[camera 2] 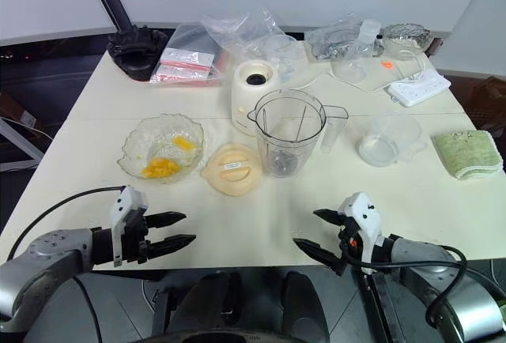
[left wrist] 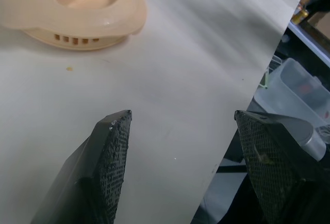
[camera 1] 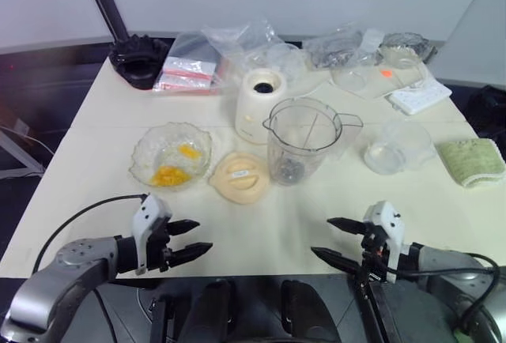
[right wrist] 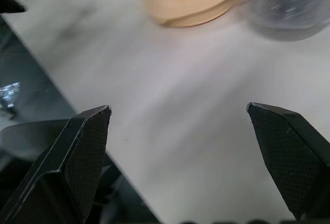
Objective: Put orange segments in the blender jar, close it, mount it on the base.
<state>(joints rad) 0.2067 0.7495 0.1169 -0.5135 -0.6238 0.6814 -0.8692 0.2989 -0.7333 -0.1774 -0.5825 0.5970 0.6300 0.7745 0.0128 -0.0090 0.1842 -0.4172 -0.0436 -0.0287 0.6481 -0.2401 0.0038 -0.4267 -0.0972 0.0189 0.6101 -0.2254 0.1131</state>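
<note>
The clear blender jar [camera 1: 302, 139] stands upright mid-table, uncovered, its dark blade at the bottom. Right behind it is the cream base [camera 1: 259, 104] with a dark socket on top. Yellow-orange segments [camera 1: 171, 173] lie in a scalloped glass bowl [camera 1: 150, 146] to the jar's left. A peach lid [camera 1: 239, 177] rests flat between bowl and jar. My left gripper [camera 1: 196, 237] hovers open at the table's near edge, below the bowl. My right gripper [camera 1: 326, 237] is open at the near edge, below the jar. Neither holds anything.
A small clear dish [camera 1: 385, 156] and a green cloth [camera 1: 472, 160] lie to the right. Plastic bags [camera 1: 245, 47], a black holder [camera 1: 141, 60] and a white power strip [camera 1: 420, 95] line the back of the table [camera 1: 269, 224].
</note>
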